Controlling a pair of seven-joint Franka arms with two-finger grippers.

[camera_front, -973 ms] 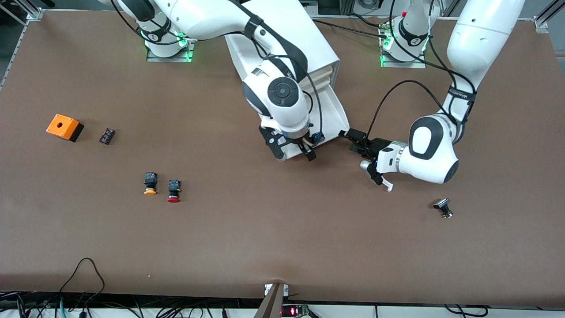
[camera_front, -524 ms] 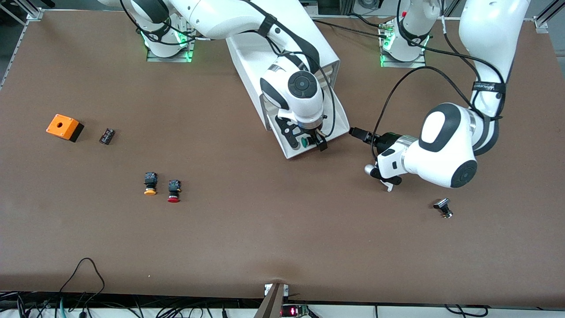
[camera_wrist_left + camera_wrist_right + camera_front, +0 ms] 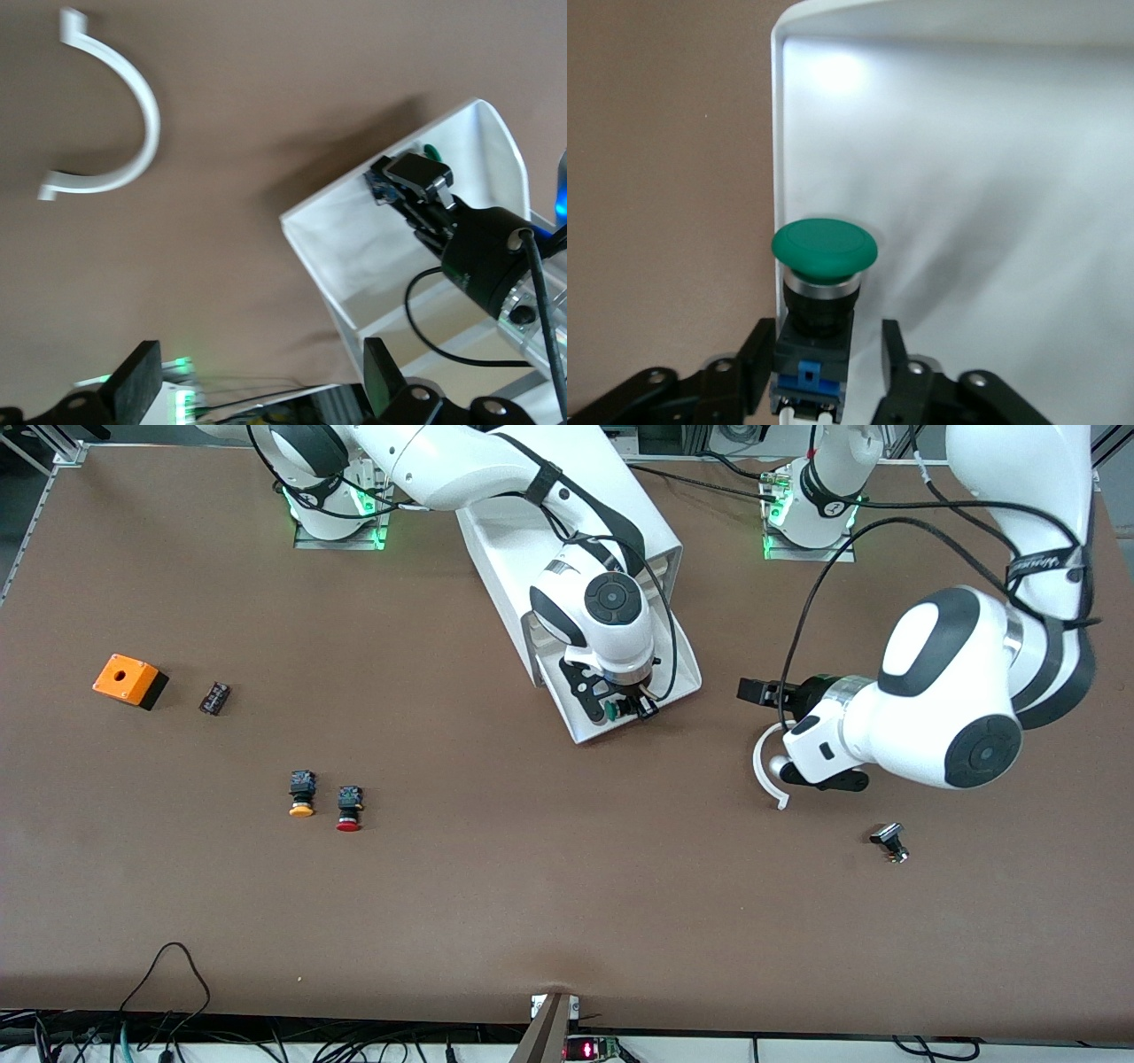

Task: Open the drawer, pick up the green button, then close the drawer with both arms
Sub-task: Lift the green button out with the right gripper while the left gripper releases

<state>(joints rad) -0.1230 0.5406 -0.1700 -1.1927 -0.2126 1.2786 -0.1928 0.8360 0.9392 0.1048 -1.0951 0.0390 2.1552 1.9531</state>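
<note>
The button (image 3: 819,301), lying in the open drawer (image 3: 580,731), looks small, stiff and light with a slick green cap, so its blocky body, which the right gripper (image 3: 824,363) is closing on, suits best, while the left gripper (image 3: 257,390) waits spread beside the drawer.

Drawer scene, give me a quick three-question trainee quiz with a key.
1. True or false: the drawer stands pulled out of the cabinet.
2. Which claw is at the green button: A left claw, B right claw?
3. Fill in: the red button lies beside the ____ button.

Key: 1 true; 2 B; 3 orange.
</note>
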